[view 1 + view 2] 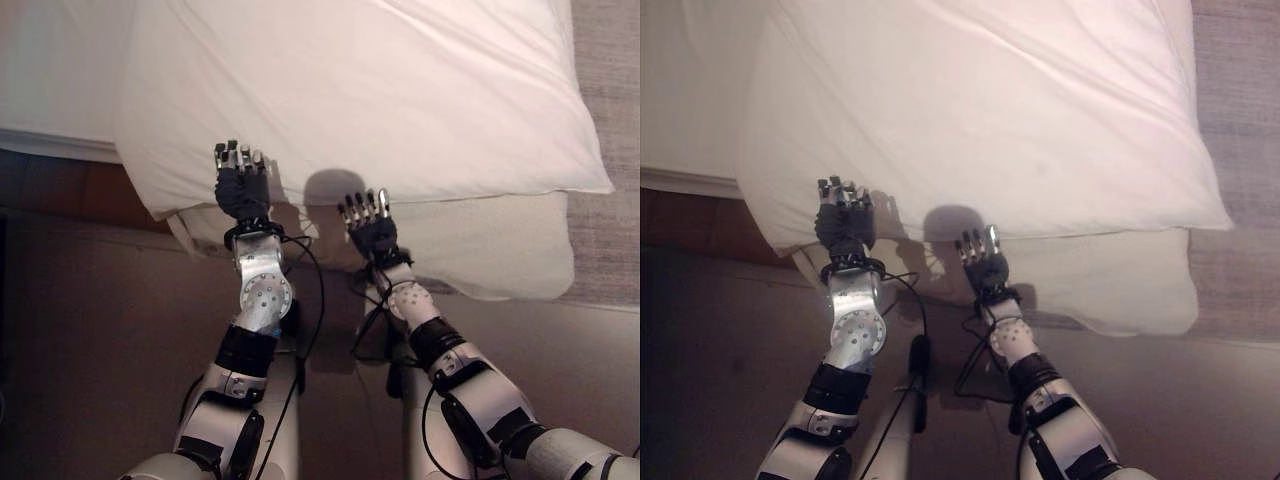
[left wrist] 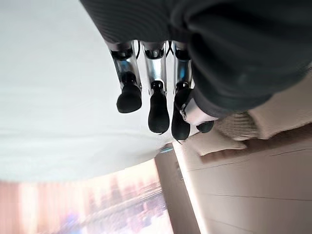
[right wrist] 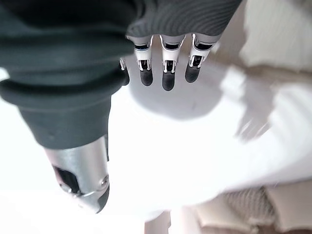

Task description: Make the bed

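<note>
Two white pillows, stacked, overhanging the bed edge.
Upper pillow large, lying across lower pillow, near edge jutting over brown floor. Left hand at upper pillow's near edge, fingers curled in, nearly closed, clasping nothing. Right hand just beside lower pillow's front, fingers extended, unclenched. White bed sheet at far left.

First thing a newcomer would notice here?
The big white pillow spread across the upper part of the head views, stacked on a second pillow whose edge shows beneath it. Next, the two hands at its near edge: the left hand with curled fingers up against the top pillow, the right hand open beside it, in front of the lower pillow.
</note>
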You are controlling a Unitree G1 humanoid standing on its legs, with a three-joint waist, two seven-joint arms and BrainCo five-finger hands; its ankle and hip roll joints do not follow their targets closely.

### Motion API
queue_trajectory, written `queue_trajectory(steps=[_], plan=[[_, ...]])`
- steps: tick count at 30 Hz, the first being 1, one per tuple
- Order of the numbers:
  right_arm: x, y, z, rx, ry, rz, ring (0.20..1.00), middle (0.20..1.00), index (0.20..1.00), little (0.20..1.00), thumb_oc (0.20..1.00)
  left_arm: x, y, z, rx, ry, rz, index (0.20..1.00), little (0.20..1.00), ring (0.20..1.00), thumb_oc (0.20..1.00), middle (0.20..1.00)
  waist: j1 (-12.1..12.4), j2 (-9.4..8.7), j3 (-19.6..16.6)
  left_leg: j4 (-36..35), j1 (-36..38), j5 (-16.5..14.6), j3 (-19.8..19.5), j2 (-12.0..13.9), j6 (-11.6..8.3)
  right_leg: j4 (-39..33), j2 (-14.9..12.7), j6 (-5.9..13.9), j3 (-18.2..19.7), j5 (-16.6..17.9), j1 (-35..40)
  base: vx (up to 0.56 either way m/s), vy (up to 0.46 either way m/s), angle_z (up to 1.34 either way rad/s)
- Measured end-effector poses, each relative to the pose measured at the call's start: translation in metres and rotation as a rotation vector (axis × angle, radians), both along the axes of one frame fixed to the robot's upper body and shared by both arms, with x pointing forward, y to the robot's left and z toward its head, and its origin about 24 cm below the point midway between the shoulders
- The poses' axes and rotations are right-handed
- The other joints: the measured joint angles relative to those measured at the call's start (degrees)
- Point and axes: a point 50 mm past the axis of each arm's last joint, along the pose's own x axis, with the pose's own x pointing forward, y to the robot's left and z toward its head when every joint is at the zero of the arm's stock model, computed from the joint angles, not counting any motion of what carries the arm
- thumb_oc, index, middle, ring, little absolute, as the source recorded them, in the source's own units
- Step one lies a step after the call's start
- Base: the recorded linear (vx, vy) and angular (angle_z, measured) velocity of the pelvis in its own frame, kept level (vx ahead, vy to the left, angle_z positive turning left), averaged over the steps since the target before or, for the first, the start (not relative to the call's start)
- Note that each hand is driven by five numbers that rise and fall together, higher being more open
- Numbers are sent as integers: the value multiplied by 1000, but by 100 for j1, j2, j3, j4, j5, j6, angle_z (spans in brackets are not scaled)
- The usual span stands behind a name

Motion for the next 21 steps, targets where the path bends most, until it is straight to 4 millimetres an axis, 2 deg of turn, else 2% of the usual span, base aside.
queue_trajectory(steps=[4,7,10,11,12,13,17,21], plan=[[-3,-14,26,43,-122,-50,1000,1000,1000,1000,1000,-2,15,-5,-4,47,74,200,200,200,200,200,4,1,0,-3,-41,7,-34,-35,11,-3,-33,14,-34,-10,-18,20,27,6],[-3,-23,21,31,-112,-79,1000,1000,1000,1000,1000,-2,18,-9,-3,69,83,200,200,200,200,200,-2,1,0,-13,-46,8,-49,-62,16,-3,-60,28,-46,-20,-18,23,32,5],[-7,-31,4,23,-68,-103,1000,1000,1000,1000,1000,-3,17,-13,6,84,78,200,200,200,200,200,-12,0,0,-17,-67,10,-46,-75,22,-6,-75,32,-45,-21,-41,0,0,0],[-8,-32,2,21,-60,-106,1000,1000,1000,1000,1000,-3,17,-14,6,88,78,297,297,297,297,297,-17,0,0,-16,-72,10,-46,-75,22,-5,-73,32,-45,-21,-47,0,0,0],[-9,-34,-6,15,-38,-111,1000,1000,1000,1000,1000,-4,17,-17,9,96,75,576,576,576,576,576,-22,0,0,-15,-70,10,-42,-73,22,-2,-72,32,-42,-21,-48,0,0,0],[-10,-35,-9,9,-30,-115,1000,1000,1000,1000,1000,-4,16,-18,11,101,70,1000,1000,1000,1000,1000,-28,0,0,-14,-71,10,-39,-73,23,-1,-71,32,-39,-20,-53,0,0,0],[-16,-39,-31,-86,26,-111,1000,1000,1000,1000,1000,-5,18,-31,28,140,67,1000,1000,1000,1000,1000,-122,0,1,-5,-69,9,-10,-72,24,19,-70,32,-6,-20,-73,0,0,-1],[-30,-43,-67,-265,121,-75,1000,1000,1000,1000,1000,-5,14,-53,72,226,31,1000,1000,1000,1000,1000,-174,-1,2,14,-73,7,52,-64,28,75,-65,33,64,-17,-141,-8,-2,-7]])
